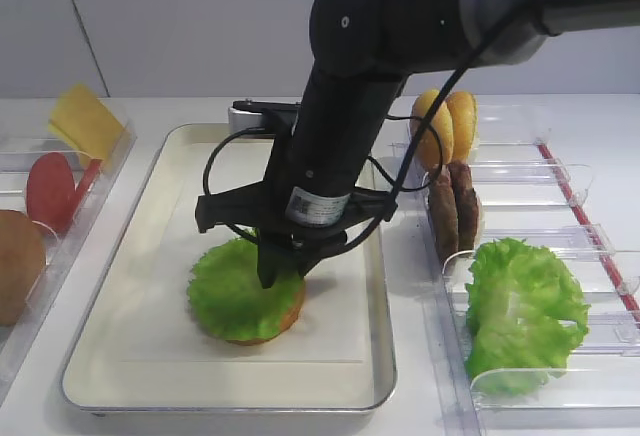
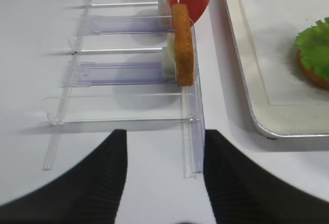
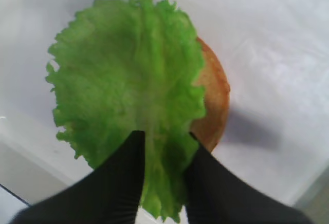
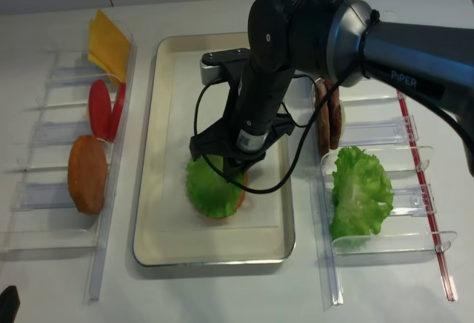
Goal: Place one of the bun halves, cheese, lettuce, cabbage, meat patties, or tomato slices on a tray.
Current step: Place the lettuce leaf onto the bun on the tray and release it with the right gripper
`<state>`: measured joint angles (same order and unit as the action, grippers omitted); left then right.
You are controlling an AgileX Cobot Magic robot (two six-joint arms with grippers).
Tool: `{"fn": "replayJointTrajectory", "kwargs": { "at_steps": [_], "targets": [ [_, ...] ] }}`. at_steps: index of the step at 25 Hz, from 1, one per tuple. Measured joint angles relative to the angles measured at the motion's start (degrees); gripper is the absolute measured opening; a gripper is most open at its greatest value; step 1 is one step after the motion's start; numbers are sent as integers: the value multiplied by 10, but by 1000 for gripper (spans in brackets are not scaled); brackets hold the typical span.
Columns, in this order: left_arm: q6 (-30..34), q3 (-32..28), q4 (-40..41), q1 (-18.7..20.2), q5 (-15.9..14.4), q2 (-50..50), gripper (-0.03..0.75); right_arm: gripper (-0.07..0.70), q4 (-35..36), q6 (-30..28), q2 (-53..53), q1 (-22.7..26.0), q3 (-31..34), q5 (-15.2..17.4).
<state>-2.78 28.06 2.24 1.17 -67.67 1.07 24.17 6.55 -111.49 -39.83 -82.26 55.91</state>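
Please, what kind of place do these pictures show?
Probably a robot test bench set up as a burger-assembly station, not a real kitchen: a plain white tabletop, clear plastic divider bins holding sorted ingredients, and a rectangular silver metal tray where a frilly green lettuce leaf lies on a golden-brown bun half.

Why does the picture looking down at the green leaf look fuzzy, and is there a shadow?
In the right wrist view the lettuce is soft and a little blurry because it sits so close, and the black fingers at the bottom are fuzzy too. The bun under it casts a grey shadow to its right on the tray. The high views look sharper.
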Motion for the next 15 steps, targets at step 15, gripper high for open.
{"fn": "replayJointTrajectory", "kwargs": {
  "at_steps": [15],
  "targets": [
    [0,0,0,0,0,0,323,483,-123,53,0,0,-115,132]
  ]
}}
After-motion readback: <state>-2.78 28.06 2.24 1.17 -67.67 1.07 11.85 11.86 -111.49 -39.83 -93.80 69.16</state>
